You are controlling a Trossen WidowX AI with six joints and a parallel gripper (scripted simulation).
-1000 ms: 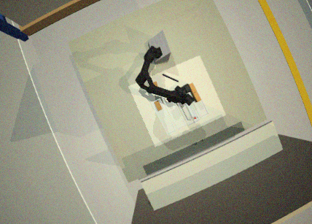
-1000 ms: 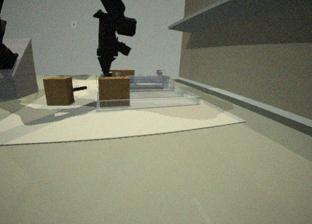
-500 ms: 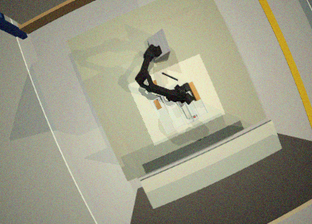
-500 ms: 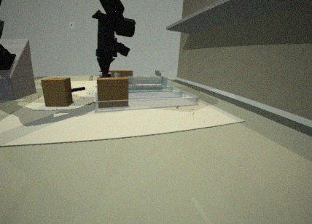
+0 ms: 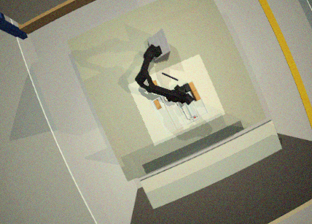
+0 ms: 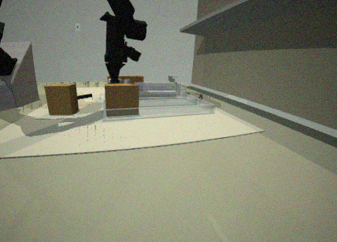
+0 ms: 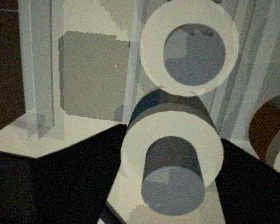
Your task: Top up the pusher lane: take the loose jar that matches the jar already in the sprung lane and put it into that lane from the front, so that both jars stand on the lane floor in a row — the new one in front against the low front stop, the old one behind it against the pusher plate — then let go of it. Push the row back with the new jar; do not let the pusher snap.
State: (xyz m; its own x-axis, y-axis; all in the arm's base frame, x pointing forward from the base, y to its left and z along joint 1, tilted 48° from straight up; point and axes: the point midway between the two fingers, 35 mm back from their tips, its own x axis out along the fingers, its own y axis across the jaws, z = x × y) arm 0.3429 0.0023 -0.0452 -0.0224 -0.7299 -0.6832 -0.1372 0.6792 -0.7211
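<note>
Between two black fingers, one jar (image 7: 132,142), another jar (image 7: 149,50) beyond.
</note>
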